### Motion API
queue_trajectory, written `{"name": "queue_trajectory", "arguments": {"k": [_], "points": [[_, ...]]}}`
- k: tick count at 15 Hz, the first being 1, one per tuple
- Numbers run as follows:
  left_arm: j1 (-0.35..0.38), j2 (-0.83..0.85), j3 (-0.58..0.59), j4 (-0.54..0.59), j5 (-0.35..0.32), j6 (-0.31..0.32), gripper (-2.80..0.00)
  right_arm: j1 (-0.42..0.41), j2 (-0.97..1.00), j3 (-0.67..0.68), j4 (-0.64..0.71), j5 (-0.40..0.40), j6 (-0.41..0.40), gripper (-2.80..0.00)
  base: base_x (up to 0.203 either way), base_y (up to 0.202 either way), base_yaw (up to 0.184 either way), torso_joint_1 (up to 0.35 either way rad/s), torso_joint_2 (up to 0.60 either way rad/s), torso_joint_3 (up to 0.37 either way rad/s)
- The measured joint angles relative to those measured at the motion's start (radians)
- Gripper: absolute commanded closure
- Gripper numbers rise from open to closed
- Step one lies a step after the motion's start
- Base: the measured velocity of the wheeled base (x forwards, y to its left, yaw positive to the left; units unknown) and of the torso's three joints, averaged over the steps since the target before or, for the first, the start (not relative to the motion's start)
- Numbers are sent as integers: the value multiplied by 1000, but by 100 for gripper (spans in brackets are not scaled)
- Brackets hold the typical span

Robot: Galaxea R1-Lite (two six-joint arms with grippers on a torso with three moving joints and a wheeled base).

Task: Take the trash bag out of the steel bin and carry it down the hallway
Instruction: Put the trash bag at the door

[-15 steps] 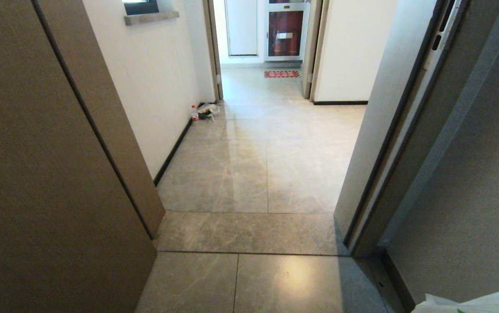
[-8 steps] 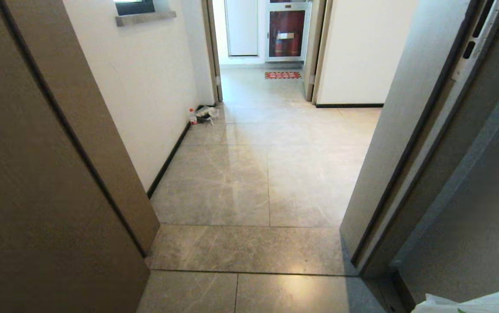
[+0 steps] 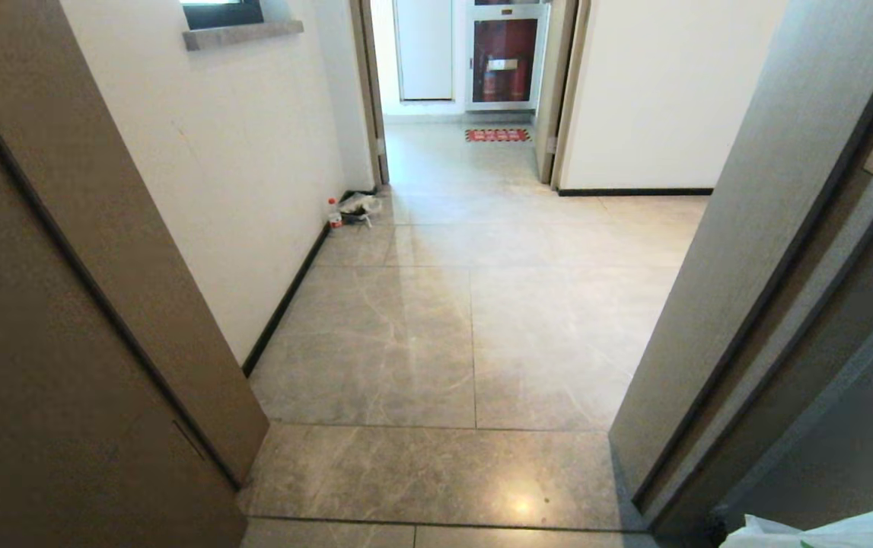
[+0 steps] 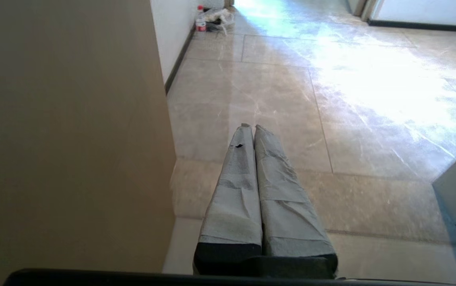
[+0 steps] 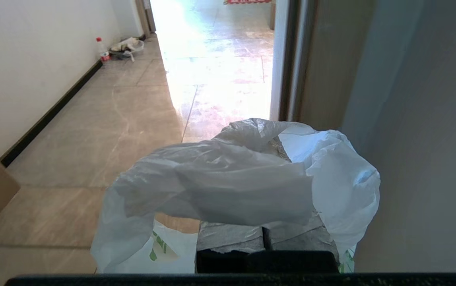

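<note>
The thin white plastic trash bag with green print (image 5: pixel 228 186) hangs from the right gripper (image 5: pixel 265 234), whose grey padded fingers (image 5: pixel 228 238) are closed on its gathered top, so the film drapes over them and hides their tips; a corner of the same bag shows at the lower right of the head view (image 3: pixel 832 529). The main risk, in my judgement, is the narrow passage: the grey door leaf with its dark edge (image 3: pixel 771 228) stands just beside the bag on the right, and a loose fold could catch on that edge or on the lock plate and be torn or pulled out of the grip. Thin film like this may also slip slowly between closed pads if the load swings. On the left, the brown flat panel (image 3: pixel 63 342) stands close to the left gripper (image 4: pixel 250 127), which is empty with its fingers pressed together, so a small drift to that side could scrape it. The steel bin is not in view. The hallway floor of glossy grey-beige marble-look tiles (image 3: pixel 436 342) shines strongly and may be slippery for wheels. Along the white wall with dark baseboard (image 3: pixel 253 175) lies a small red-capped plastic bottle (image 3: pixel 334 214) beside a crumpled see-through bag (image 3: pixel 360 205), near the far doorway, and further on a red floor mat (image 3: pixel 497 135).
</note>
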Motion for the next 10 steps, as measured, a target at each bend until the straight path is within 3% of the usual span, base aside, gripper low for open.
{"name": "queue_trajectory", "arguments": {"k": [10], "points": [[0, 0, 0, -1, 0, 0, 0, 0, 0, 0, 0, 0, 0, 0, 192, 0, 0, 2, 3, 3]]}}
